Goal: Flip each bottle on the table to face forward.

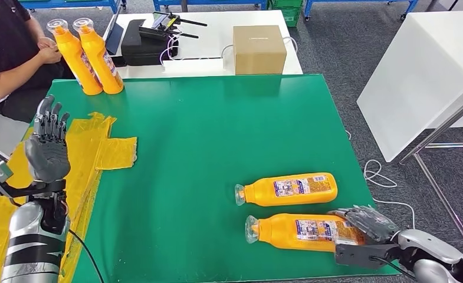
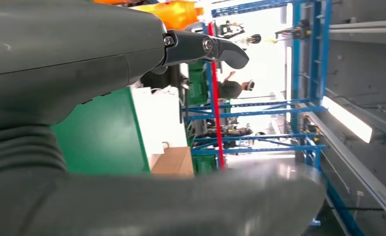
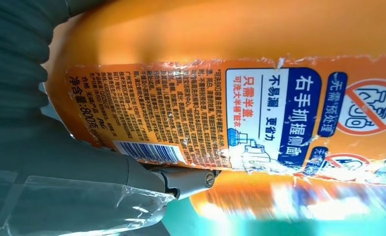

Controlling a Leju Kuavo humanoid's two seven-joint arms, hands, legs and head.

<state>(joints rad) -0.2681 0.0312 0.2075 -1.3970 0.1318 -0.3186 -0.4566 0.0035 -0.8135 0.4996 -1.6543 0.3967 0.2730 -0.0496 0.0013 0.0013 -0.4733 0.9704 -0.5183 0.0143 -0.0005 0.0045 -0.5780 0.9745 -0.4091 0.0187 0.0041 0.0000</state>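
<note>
Near bottle point(image 1: 302, 232) lies on green table point(image 1: 217, 147), back label up; right hand point(image 1: 367, 227) wraps its base; left hand point(image 1: 47, 147) raised, empty, fingers apart; likely rigid, glossy, slippery plastic; grip at base end.

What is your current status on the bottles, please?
Right hand gripping near lying bottle. Left hand open, raised. Second lying bottle alongside, untouched.

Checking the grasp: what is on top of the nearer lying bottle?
The right hand lies over the nearer lying bottle's base end; the base beneath it is hidden.
</note>
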